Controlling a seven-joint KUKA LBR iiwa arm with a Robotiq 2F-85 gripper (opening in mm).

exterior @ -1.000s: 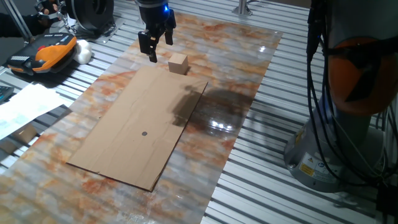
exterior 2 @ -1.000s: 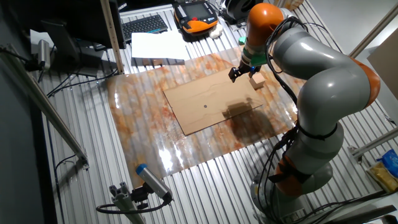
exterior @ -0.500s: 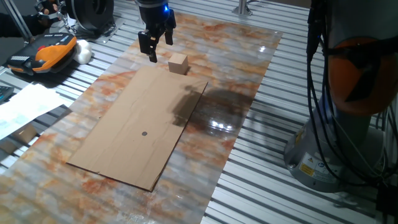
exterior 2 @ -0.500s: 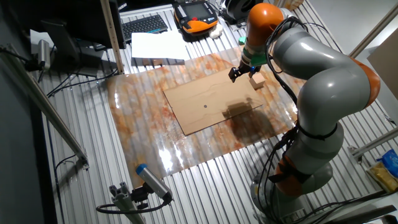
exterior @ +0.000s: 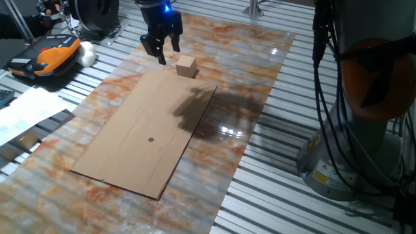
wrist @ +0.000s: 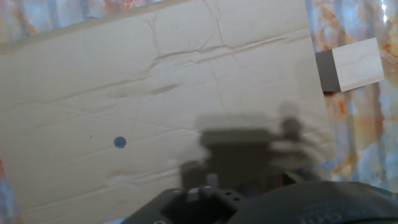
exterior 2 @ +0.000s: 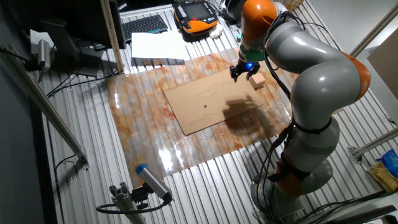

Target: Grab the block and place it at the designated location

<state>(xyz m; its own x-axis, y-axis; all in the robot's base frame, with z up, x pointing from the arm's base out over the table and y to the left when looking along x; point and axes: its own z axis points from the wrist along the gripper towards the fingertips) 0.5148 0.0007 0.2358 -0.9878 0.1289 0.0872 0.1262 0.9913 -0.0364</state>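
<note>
— Block, the small light-tan wooden cube point(exterior: 186, 66): where?
— On the marbled orange-grey surface point(exterior: 260, 71), just off the flat brown cardboard sheet point(exterior: 146, 130) bearing a dark dot point(exterior: 151, 139).
— Claw point(exterior: 161, 51)?
— Spread apart, empty, above the surface beside the cube; ribbed metal flooring point(exterior: 292, 195) surrounds it.

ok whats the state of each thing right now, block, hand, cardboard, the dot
block: upright on the marbled tabletop, just off the cardboard's far edge, not held
hand: open, empty, above the table beside the block, not touching it
cardboard sheet: lying flat on the tabletop, creased, nothing on it
dot: uncovered, far from the block
</note>
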